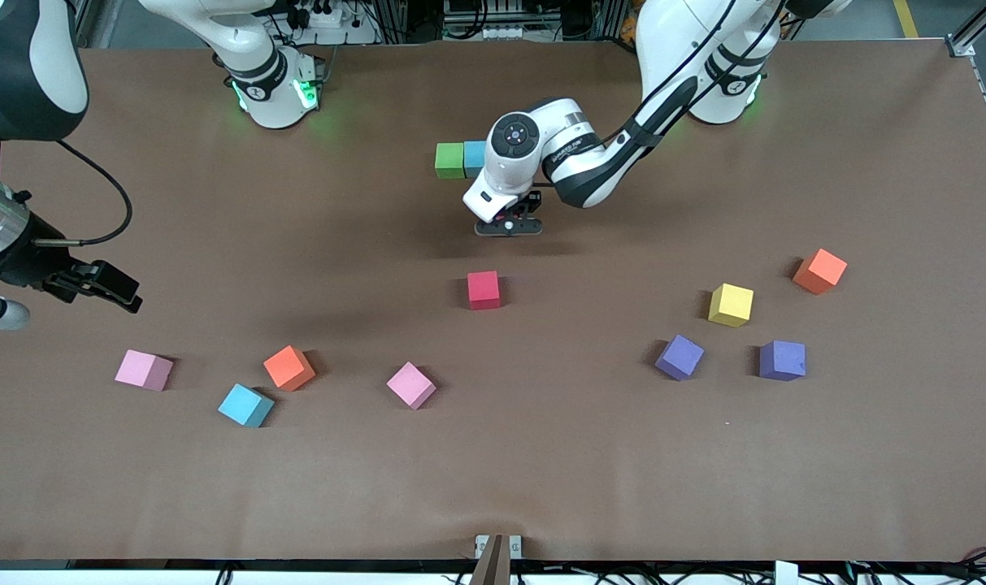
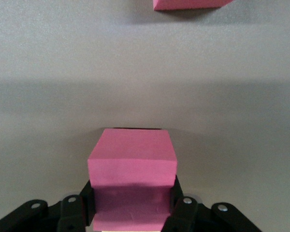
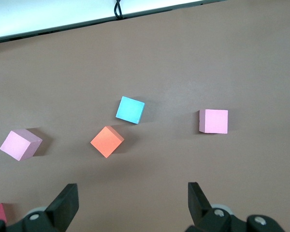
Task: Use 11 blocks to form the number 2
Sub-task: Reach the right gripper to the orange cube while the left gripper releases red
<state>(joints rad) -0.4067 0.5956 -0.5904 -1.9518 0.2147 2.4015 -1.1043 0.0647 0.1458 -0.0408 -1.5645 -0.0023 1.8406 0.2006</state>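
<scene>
A green block (image 1: pixel 449 160) and a light blue block (image 1: pixel 475 158) stand side by side near the robots' bases. My left gripper (image 1: pixel 509 228) is low over the table close by them. It is shut on a pink block (image 2: pixel 131 162). A red block (image 1: pixel 484 290) lies nearer the front camera, and its edge shows in the left wrist view (image 2: pixel 191 4). My right gripper (image 1: pixel 106 284) waits open and empty in the air at the right arm's end; its fingers (image 3: pixel 65 205) stand wide apart.
Loose at the right arm's end: two pink blocks (image 1: pixel 144 370) (image 1: pixel 411 384), an orange block (image 1: pixel 289 367) and a light blue block (image 1: pixel 245 405). Loose at the left arm's end: a yellow block (image 1: pixel 731 305), an orange block (image 1: pixel 819 270) and two purple blocks (image 1: pixel 679 357) (image 1: pixel 782 360).
</scene>
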